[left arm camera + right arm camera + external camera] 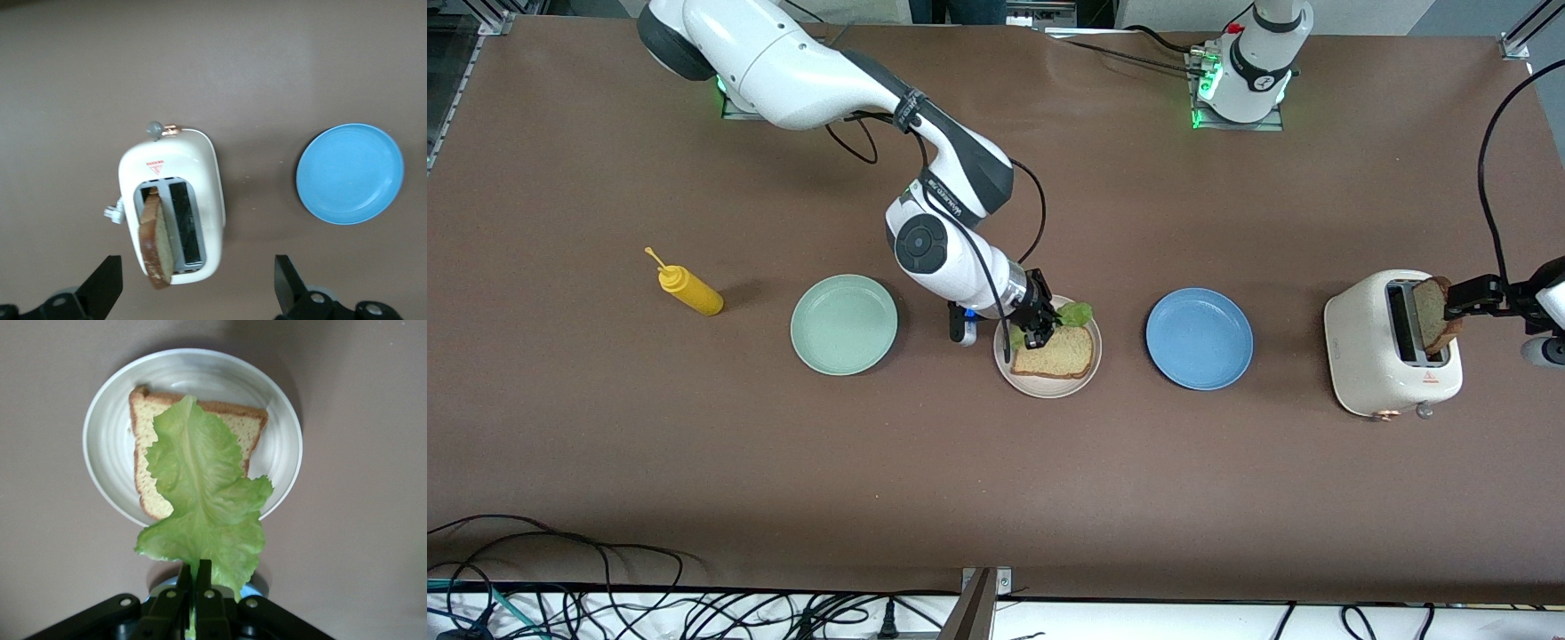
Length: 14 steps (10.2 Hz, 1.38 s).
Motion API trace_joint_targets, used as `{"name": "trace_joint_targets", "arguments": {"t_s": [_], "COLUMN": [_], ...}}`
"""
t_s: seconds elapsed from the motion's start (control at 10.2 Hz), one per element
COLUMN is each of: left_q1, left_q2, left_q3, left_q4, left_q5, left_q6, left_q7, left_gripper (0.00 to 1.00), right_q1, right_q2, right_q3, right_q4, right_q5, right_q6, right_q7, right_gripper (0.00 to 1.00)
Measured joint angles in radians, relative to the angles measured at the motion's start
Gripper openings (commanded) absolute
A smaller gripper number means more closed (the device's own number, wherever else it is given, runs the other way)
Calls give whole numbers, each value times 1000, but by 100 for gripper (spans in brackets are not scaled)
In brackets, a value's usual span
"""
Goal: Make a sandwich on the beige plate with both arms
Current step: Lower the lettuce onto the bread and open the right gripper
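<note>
The right hand (198,597) pinches the lettuce leaf (203,500) by its stem end so it drapes over the bread slice (148,463) on the beige plate (113,440). The left hand (199,283), spread wide, hovers over the toaster (203,167), high above and to the side of the second slice (155,243) for the next pickup.

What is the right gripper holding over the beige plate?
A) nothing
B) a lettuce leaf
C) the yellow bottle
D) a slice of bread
B: the right gripper is shut on the lettuce leaf, which hangs over the bread slice on the beige plate.
</note>
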Motion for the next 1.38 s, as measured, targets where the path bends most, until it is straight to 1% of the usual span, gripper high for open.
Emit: {"name": "trace_joint_targets", "arguments": {"t_s": [0.3, 0.49, 0.59, 0.69, 0.89, 0.98, 1.38], "left_q1": [5, 5, 5, 5, 5, 5, 5], "left_q2": [-2, -7, -8, -8, -8, -8, -8], "left_q3": [-12, -17, -17, -17, -17, -17, -17], "left_q4": [0, 0, 0, 0, 0, 0, 0], "left_q5": [-27, -31, -31, -31, -31, -31, -31], "left_q6": [-62, -70, -70, -71, -71, -71, -71], "left_q7": [-113, -125, -127, -128, -129, -130, -130], "left_gripper": [100, 100, 100, 100, 100, 100, 100], "right_q1": [0, 0, 0, 0, 0, 0, 3], "right_q2": [40, 49, 50, 50, 50, 50, 50], "right_q3": [0, 0, 0, 0, 0, 0, 0], "right_q4": [0, 1, 1, 2, 4, 5, 8], "right_q5": [0, 0, 1, 1, 1, 1, 0], "right_q6": [1, 3, 3, 3, 3, 3, 3], "right_q7": [0, 0, 0, 0, 0, 0, -1], "right_gripper": [0, 0, 2, 17, 67, 70, 71]}}
